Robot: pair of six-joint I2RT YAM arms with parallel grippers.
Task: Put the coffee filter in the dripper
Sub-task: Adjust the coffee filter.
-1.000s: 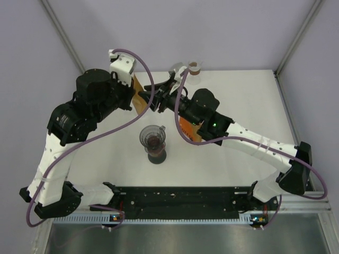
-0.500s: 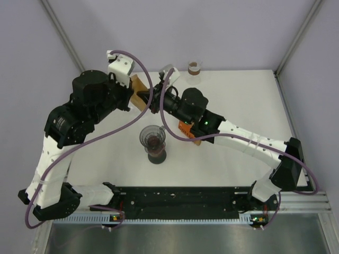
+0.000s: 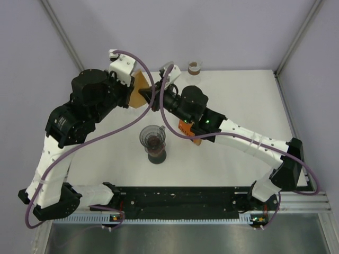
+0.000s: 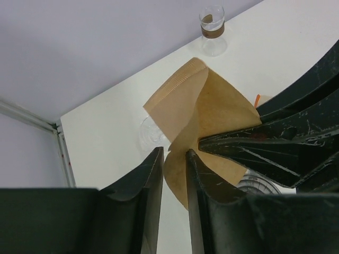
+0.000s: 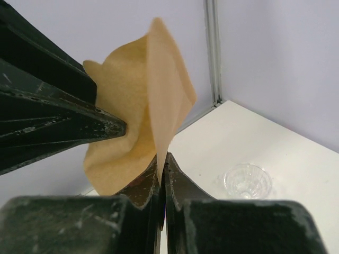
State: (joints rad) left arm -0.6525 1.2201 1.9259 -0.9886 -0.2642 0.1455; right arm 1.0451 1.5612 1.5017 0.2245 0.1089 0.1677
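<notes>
One coffee filter clenched in right pincer (left pincer grip unclear).

Filter matt brn paper, dripper clear & glossy, table matt white.

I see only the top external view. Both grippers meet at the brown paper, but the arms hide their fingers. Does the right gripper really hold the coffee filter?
Observer: Yes. The right wrist view shows the right gripper shut on the lower edge of the coffee filter.
Operator: And the left one?
Observer: The left gripper is still closing on the paper, close beside the right one's tips.
Operator: Is the filter flat?
Observer: No. Its two sides bulge apart, so it is partly open.
</notes>
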